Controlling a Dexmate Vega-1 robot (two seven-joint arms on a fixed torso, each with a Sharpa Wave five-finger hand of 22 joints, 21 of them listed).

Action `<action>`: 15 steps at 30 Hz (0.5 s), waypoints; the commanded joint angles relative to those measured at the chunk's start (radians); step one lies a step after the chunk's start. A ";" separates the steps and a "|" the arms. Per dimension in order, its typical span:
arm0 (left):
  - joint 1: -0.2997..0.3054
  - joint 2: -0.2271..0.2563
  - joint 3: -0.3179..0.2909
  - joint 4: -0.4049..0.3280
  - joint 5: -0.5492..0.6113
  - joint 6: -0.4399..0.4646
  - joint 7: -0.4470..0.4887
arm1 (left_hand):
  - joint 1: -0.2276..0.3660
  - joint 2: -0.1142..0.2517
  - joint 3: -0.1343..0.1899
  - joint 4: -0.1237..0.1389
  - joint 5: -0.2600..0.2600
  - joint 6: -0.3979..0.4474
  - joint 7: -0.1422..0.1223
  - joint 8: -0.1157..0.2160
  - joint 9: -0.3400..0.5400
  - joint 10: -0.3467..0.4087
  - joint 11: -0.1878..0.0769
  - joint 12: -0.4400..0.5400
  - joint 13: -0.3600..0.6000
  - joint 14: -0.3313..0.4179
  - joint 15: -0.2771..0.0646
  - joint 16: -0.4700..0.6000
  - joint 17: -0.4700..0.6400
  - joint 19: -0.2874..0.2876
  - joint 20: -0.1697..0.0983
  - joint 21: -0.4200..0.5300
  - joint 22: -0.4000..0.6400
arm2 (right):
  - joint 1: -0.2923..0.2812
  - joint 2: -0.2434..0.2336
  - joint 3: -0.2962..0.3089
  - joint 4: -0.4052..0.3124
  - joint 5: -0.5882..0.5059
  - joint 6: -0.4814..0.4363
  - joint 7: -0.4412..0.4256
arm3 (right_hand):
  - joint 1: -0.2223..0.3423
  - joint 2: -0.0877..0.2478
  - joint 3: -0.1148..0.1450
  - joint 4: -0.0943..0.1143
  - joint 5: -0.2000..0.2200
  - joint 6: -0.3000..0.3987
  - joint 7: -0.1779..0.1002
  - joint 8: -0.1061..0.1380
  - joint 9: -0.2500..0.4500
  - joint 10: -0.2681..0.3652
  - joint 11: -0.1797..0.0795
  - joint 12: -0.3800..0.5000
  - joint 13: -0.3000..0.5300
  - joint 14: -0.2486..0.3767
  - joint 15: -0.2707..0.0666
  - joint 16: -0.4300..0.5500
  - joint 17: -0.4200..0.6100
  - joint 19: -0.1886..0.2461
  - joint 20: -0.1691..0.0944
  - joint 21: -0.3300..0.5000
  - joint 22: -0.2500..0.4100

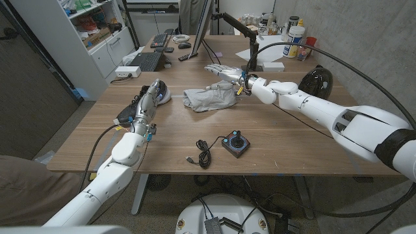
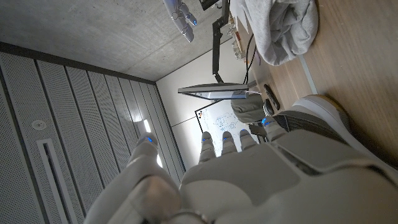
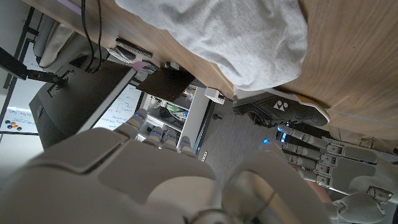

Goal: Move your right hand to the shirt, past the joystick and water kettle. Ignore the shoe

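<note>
Head view: crumpled grey shirt (image 1: pixel 208 99) lies bunched beside the right hand (image 1: pixel 224 73), fingers spread, empty.

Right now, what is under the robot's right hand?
The right hand hangs over the far edge of the grey shirt, which lies crumpled on the wooden table. Whether the fingers touch the cloth cannot be told, and anything beneath the shirt is covered.

From the head we look down across the wooden table (image 1: pixel 97 143), both arms entering from the bottom corners. Our left wrist camera looks close along the left hand (image 2: pixel 249 180), its picture turned. Our right wrist camera hangs close over the grey shirt (image 3: pixel 236 37), upside down. All three views share the shirt and the shoe (image 3: pixel 280 111), which the head view places at ten o'clock from the joystick (image 1: pixel 236 143).
</note>
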 commanded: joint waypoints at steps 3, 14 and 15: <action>0.012 -0.006 -0.003 -0.005 0.003 -0.008 0.010 | 0.011 -0.002 0.000 -0.005 0.000 0.004 -0.001 0.005 0.002 -0.007 0.001 -0.003 0.006 -0.047 0.005 0.002 0.003 -0.001 -0.003 0.003 0.002 | 0.021 0.031 -0.031 0.060 0.006 0.007 -0.005 | 0.005 0.008 0.000 -0.004 0.007 -0.017 0.005 0.006 0.004 -0.067 0.004 0.004 0.005 -0.119 0.003 0.004 0.002 -0.006 0.005 -0.004 0.003; 0.014 -0.005 -0.003 -0.004 0.002 -0.011 0.004 | 0.011 -0.002 0.000 -0.005 0.000 0.002 -0.002 0.004 0.002 -0.007 0.001 -0.003 0.006 -0.047 0.005 0.003 0.003 0.000 -0.004 0.003 0.002 | 0.043 0.068 -0.063 0.131 0.015 0.024 -0.024 | 0.006 0.010 0.000 -0.005 0.007 -0.018 0.006 0.005 0.004 -0.068 0.003 0.004 0.005 -0.121 0.002 0.004 0.002 -0.008 0.006 -0.004 0.003; 0.016 -0.006 -0.004 -0.002 0.001 -0.013 0.005 | 0.011 -0.002 0.000 -0.005 0.000 0.002 -0.002 0.004 0.002 -0.007 0.001 -0.003 0.006 -0.047 0.004 0.003 0.003 0.000 -0.003 0.003 0.002 | 0.046 0.074 -0.069 0.139 0.009 0.017 -0.028 | 0.006 0.010 0.000 -0.005 0.007 -0.018 0.006 0.005 0.004 -0.068 0.003 0.004 0.005 -0.121 0.002 0.004 0.002 -0.007 0.006 -0.004 0.003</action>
